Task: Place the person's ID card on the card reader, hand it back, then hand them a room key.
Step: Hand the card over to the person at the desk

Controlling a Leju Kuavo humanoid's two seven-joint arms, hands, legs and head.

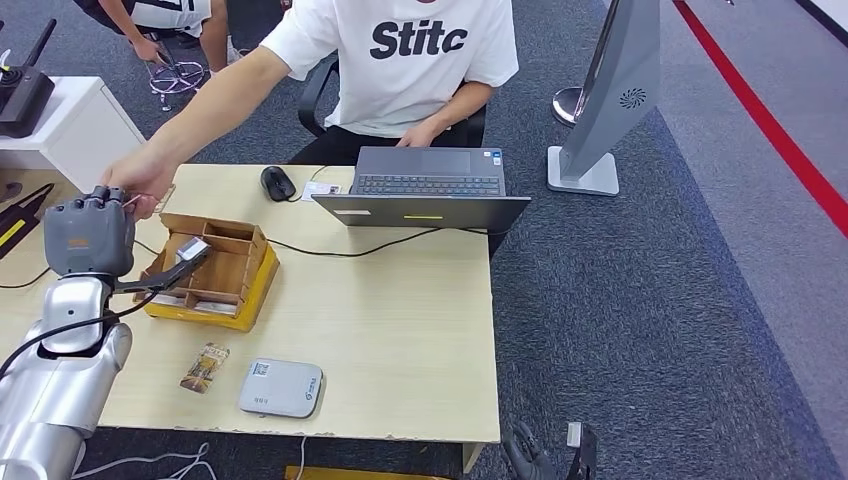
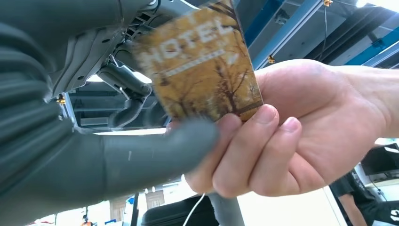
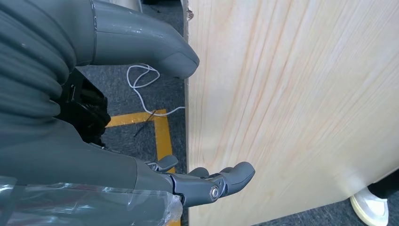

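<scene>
My left hand (image 1: 90, 235) is raised over the table's left end, above the wooden box (image 1: 232, 262). In the left wrist view it is open beside a room key card (image 2: 200, 61), printed HOTEL over autumn trees. A seated person's hand (image 2: 282, 136) grips the same card at its lower edge; it meets my hand in the head view too (image 1: 145, 183). The grey card reader (image 1: 281, 388) lies near the table's front edge. My right hand (image 3: 207, 183) hangs beside the table's wooden side (image 3: 291, 94), fingers apart and holding nothing.
A laptop (image 1: 425, 185) stands open before the person in a white shirt (image 1: 400, 60), with a mouse (image 1: 277, 182) and a small white card (image 1: 320, 189) beside it. Another room key card lies left of the reader. A grey kiosk stand (image 1: 610, 100) is on the right.
</scene>
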